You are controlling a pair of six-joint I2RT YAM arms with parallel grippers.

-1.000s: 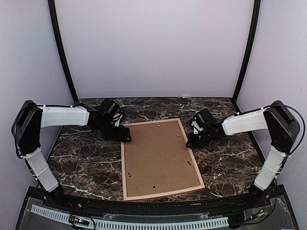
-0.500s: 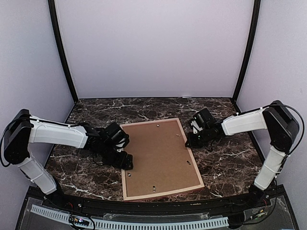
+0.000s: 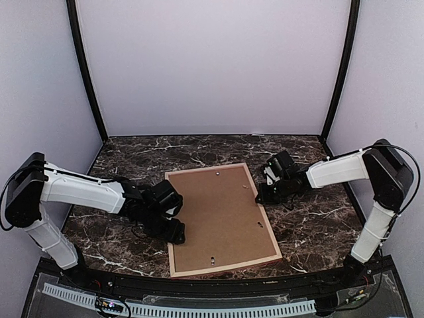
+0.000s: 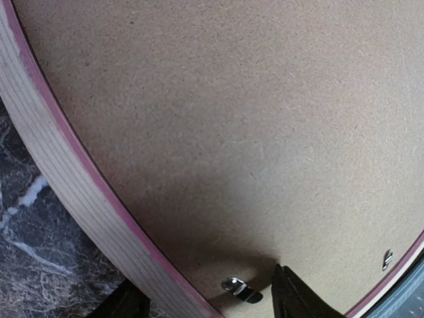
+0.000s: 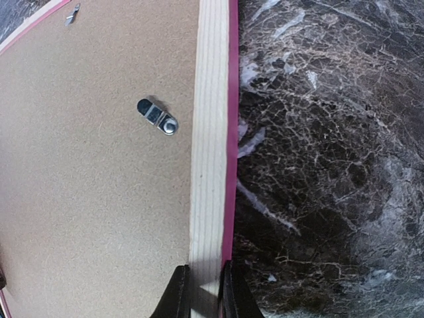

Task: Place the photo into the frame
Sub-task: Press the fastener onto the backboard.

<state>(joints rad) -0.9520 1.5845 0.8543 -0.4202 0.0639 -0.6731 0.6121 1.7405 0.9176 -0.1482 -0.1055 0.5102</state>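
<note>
Wrist views show right hand (image 5: 204, 278) clamped on the frame (image 5: 211, 132), left hand (image 4: 205, 286) open astride its edge.

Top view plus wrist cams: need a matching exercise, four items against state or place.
Items
1. left gripper
2. right gripper
3. frame
4. backing panel

States
A. shut on the frame's right rail
B. lying back side up on the table
C. open, straddling the frame's left rail
D. brown, seated inside the frame

Pairs: 1-C, 2-A, 3-B, 4-D
</note>
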